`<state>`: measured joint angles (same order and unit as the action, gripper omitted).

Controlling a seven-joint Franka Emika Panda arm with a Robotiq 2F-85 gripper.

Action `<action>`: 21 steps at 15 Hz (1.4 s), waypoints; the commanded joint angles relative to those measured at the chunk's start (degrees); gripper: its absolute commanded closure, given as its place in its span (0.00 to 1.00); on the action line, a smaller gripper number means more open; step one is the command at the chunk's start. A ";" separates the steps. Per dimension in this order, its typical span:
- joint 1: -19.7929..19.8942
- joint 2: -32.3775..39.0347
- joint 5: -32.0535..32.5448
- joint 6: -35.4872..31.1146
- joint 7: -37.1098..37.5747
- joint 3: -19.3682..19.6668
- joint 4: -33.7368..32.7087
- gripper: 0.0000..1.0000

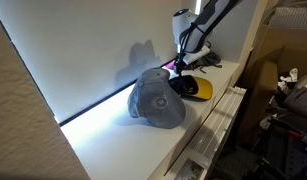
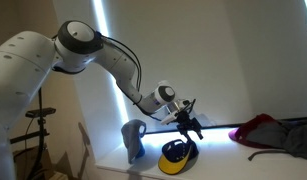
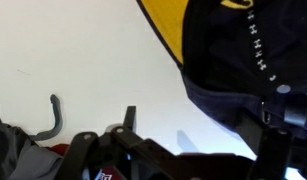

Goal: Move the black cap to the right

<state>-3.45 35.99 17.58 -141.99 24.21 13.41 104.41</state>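
The black cap (image 1: 195, 88) with a yellow brim lies on the white tabletop (image 1: 113, 140), just beside the grey cap. It also shows in an exterior view (image 2: 178, 155) and fills the upper right of the wrist view (image 3: 238, 50). My gripper (image 1: 188, 62) hovers right above it, as an exterior view (image 2: 189, 124) also shows. In the wrist view the gripper (image 3: 198, 135) is open, with its fingers wide apart. The cap's black edge reaches down to the right-hand finger. Whether that finger touches the cap is unclear.
A big grey-blue cap (image 1: 158, 98) (image 2: 133, 140) sits beside the black cap. A dark cap with a magenta-red part (image 2: 268, 130) lies further along the surface. A wall runs close behind the table, whose front edge (image 1: 208, 125) drops off.
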 commanded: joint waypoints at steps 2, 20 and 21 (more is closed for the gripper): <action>1.28 0.27 -2.20 0.66 -3.75 -1.41 -0.75 0.00; 4.76 2.83 -8.45 4.59 -12.42 -4.41 -3.99 0.69; 4.81 2.88 -8.52 4.74 -12.48 -4.46 -4.08 0.77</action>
<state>0.91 38.35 10.20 -138.64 12.58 9.23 101.20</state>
